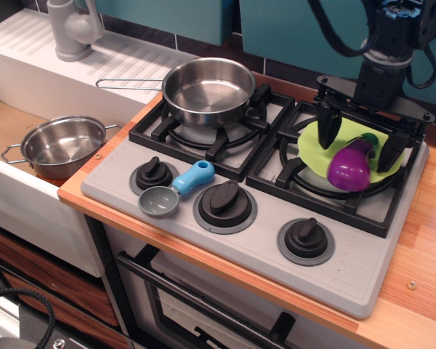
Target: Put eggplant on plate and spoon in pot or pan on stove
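The purple eggplant (pixel 351 166) with its green stem cap lies on the lime-green plate (pixel 327 142) on the right burner grate of the grey stove (pixel 261 218). My gripper (pixel 360 142) hangs over the plate with its jaws spread wide, one finger (pixel 327 129) left of the eggplant and one to its right, not gripping it. The spoon (pixel 178 188), grey bowl and light-blue handle, lies on the stove's front panel between two knobs. The shiny steel pan (pixel 208 90) with a long wire handle sits on the left burner, with nothing in it.
A smaller steel pot (pixel 62 146) with two loop handles sits in the sink area at the left. A grey faucet (pixel 73 27) stands at the back left. Three black knobs (pixel 224 198) line the stove front. A wooden counter (pixel 421 247) runs along the right.
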You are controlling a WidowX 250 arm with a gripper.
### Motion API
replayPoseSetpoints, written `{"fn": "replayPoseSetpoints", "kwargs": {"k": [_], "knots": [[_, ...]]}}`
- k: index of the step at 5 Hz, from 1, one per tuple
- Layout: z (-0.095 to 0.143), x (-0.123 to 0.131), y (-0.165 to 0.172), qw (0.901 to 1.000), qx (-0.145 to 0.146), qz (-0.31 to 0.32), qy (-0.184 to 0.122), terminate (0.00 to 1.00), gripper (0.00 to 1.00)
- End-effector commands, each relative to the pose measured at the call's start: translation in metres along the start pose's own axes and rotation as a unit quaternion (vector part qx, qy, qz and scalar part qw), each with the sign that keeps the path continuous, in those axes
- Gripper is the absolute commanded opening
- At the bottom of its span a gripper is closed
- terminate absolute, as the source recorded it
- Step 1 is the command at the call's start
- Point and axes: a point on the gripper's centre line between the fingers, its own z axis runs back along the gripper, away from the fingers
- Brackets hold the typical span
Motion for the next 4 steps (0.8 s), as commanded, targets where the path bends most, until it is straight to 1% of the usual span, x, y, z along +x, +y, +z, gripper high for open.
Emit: {"fn": "replayPoseSetpoints", "kwargs": {"k": [1,2,4], "knots": [[0.068,0.008,0.006,0.9999,-0.003,-0.009,-0.005,0.0,1.0],[0.09,0.004,0.022,0.9992,0.015,-0.034,0.013,0.0,1.0],[0.09,0.004,0.022,0.9992,0.015,-0.034,0.013,0.0,1.0]]}}
